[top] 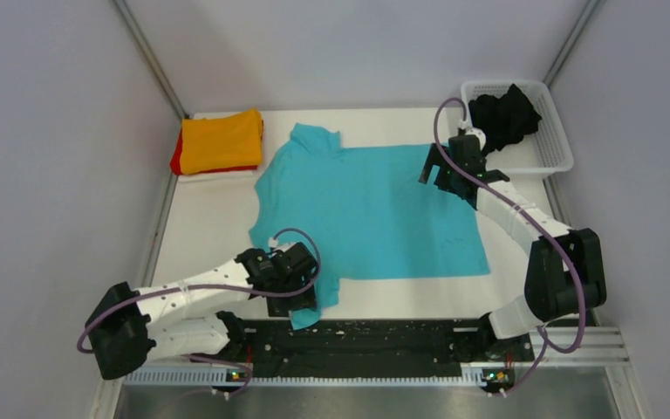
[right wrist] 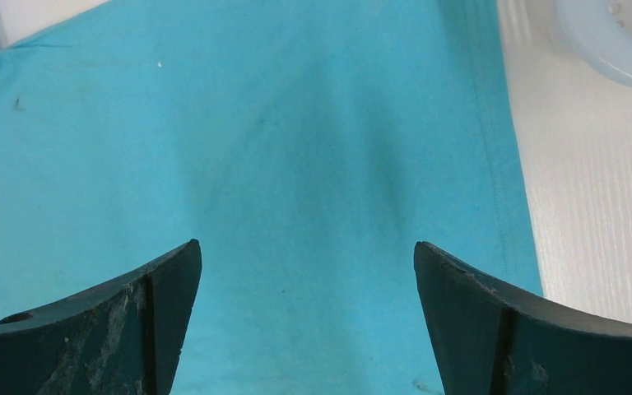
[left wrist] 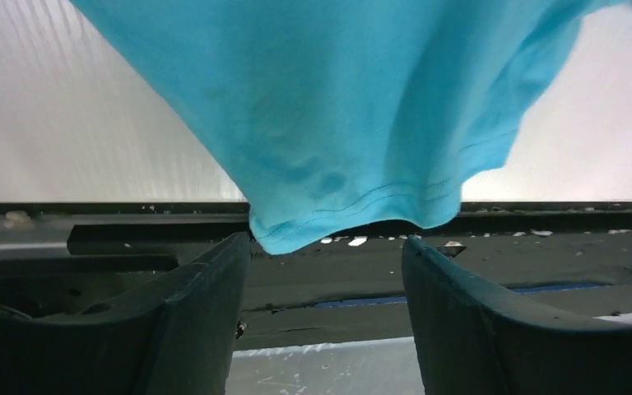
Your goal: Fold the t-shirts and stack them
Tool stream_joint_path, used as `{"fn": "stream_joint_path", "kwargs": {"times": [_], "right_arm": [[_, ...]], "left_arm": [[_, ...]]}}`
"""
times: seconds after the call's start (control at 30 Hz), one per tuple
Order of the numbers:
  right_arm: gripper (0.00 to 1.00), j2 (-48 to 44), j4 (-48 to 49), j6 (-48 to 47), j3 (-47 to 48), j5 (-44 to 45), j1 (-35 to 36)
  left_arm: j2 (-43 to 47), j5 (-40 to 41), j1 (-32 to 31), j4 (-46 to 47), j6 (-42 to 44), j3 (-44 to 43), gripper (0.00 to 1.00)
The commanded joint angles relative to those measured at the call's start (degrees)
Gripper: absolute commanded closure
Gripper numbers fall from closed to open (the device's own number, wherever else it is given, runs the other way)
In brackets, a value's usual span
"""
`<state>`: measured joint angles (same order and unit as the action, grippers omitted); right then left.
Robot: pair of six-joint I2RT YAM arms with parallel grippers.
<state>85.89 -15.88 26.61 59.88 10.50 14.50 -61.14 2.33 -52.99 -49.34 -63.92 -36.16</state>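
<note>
A turquoise collared t-shirt (top: 366,209) lies spread flat on the white table, collar to the left. Its near sleeve (left wrist: 354,123) hangs over the table's front edge. My left gripper (top: 295,303) sits at that sleeve, open; in the left wrist view the sleeve hem droops just ahead of the fingertips of the left gripper (left wrist: 327,243), with nothing between them. My right gripper (top: 434,171) hovers open over the shirt's far edge, and in the right wrist view flat turquoise cloth (right wrist: 296,148) shows under the right gripper (right wrist: 306,247). A folded orange t-shirt (top: 221,140) rests on a red one (top: 176,160). A black t-shirt (top: 506,109) lies in the basket.
The white mesh basket (top: 557,140) stands at the back right corner; its rim (right wrist: 609,49) shows in the right wrist view. A black rail (top: 375,336) runs along the table's near edge below the sleeve. Grey walls close in the sides and back.
</note>
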Motion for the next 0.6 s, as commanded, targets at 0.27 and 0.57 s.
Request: {"fn": "stream_joint_path", "kwargs": {"times": [0.27, 0.57], "right_arm": [[0.01, -0.2, 1.6, -0.9, 0.8, 1.2, 0.0], [0.01, -0.8, 0.9, -1.0, 0.2, 2.2, -0.2]], "left_arm": [[-10.1, -2.0, -4.2, -0.7, -5.4, -0.4, 0.5], [-17.1, -3.4, -5.6, -1.8, -3.1, -1.5, 0.68]]}}
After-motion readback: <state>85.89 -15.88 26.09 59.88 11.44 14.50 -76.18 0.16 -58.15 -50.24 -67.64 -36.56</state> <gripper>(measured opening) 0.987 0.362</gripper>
